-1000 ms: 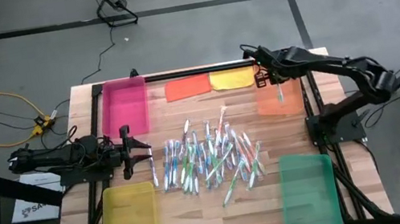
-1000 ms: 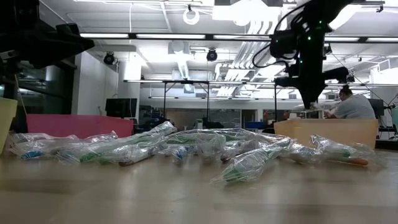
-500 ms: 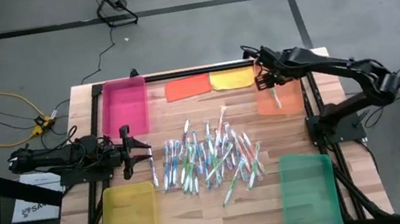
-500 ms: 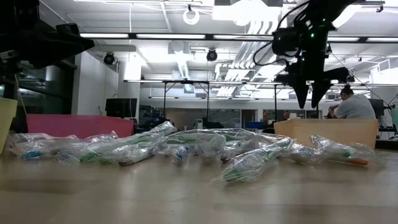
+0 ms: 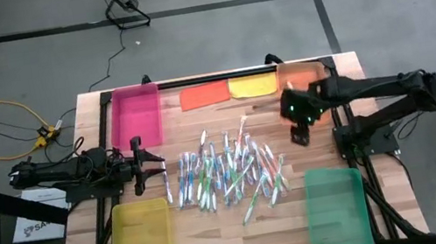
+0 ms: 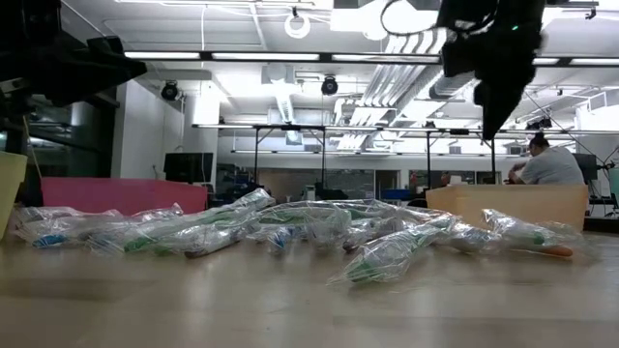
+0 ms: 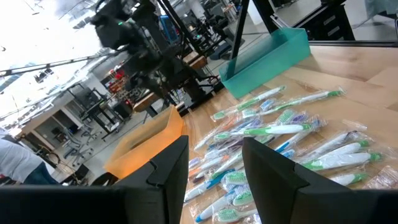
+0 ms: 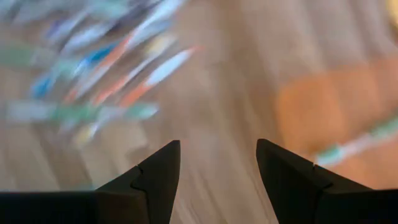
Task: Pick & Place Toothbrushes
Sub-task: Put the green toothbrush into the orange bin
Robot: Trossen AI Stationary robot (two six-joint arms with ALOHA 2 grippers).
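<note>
On the left side of the table a pink tray (image 5: 136, 115) sits at the far edge and a yellow tray (image 5: 140, 241) at the near edge, and between them the left gripper (image 5: 152, 162) hangs well above the wood, its two fingers (image 7: 168, 168) spread apart with nothing between them, pointing at the pile. The toothbrushes (image 5: 228, 172) lie in clear wrappers heaped across the middle of the table, green, blue and orange ends mixed together, below and beside that left gripper's tips. Beyond the heap, at the far edge, an orange cloth (image 5: 204, 95) and a yellow cloth (image 5: 253, 86) lie flat side by side. Farther right stands the orange tray (image 5: 302, 73), partly covered by the right arm, and one wrapped toothbrush (image 8: 360, 144) lies inside it. The right gripper (image 5: 299, 133) hangs above the bare wood between the heap and the orange tray, jaws apart and empty. A green tray (image 5: 335, 208) sits at the near right corner. Past the table, a person (image 6: 547, 162) sits in the room behind.
</note>
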